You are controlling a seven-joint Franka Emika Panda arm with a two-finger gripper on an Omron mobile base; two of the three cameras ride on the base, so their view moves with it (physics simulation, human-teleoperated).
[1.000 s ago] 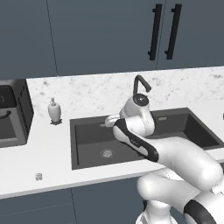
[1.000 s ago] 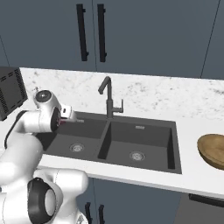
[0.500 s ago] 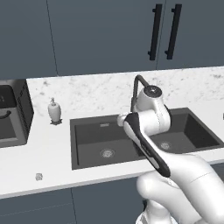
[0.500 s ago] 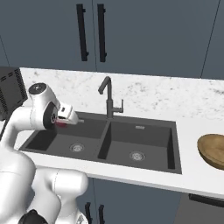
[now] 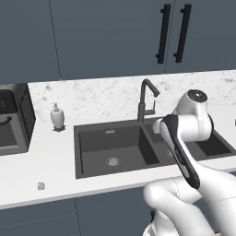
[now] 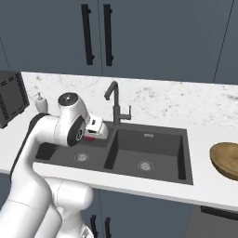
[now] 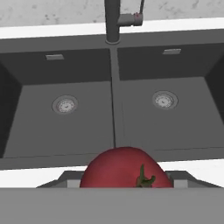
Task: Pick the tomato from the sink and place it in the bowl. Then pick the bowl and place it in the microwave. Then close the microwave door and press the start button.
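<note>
In the right base view, a dark box (image 6: 10, 97) sits at the left edge with a soap bottle (image 6: 41, 102) just beside it on the counter (image 6: 195, 104). Left of centre, the gripper (image 6: 93, 135) hangs over the left basin of the sink (image 6: 153, 151), its jaws clamped on the tomato (image 6: 89, 137), a bit of red showing under the white hand. The tap (image 6: 115, 104) stands at the middle, behind the divider. The bowl (image 6: 226, 160) lies at the right edge on the counter, well apart. In the hand view the tomato (image 7: 126, 169) sits at the bottom centre, above the sink's near rim.
</note>
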